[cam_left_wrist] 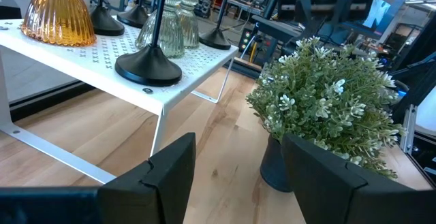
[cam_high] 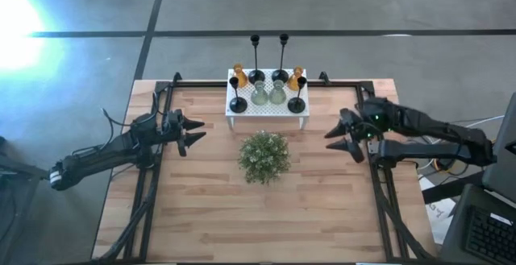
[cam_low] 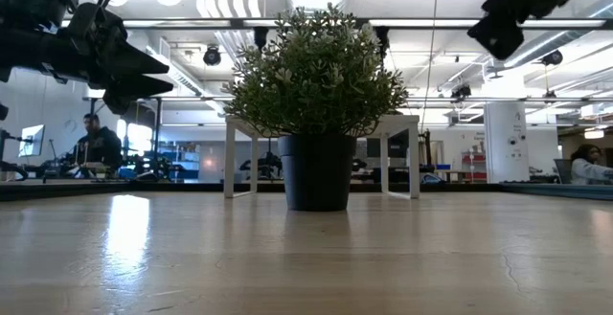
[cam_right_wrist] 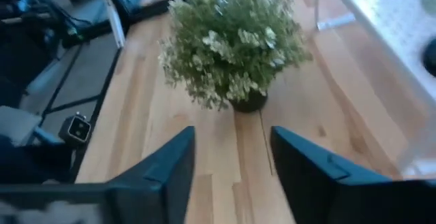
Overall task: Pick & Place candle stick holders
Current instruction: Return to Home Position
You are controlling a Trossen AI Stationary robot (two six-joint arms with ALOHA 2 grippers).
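While the candle stick holders [cam_high: 268, 84] are standing upright together on the white stand [cam_high: 266, 110] at the far edge of the tabletop [cam_high: 201, 217], I am watching both claws hanging empty, fingers apart. The left gripper [cam_high: 201, 130] is hovering by the left edge and the right gripper [cam_high: 339, 142] by the right edge. The holders are lying beyond and between them, about equally near each.

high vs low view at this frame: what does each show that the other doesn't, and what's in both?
Only high: the candle stick holders on top of the white perforated stand: amber glass bell-shaped pair, pale greenish glass pair, black thin-stemmed ones. In the low view the bushy green plant blocks nearly all of that.
Only low: the plant's dark pot, and people in the room behind.
Both: the plant, the stand, and the left gripper and right gripper, open, raised either side of the plant.
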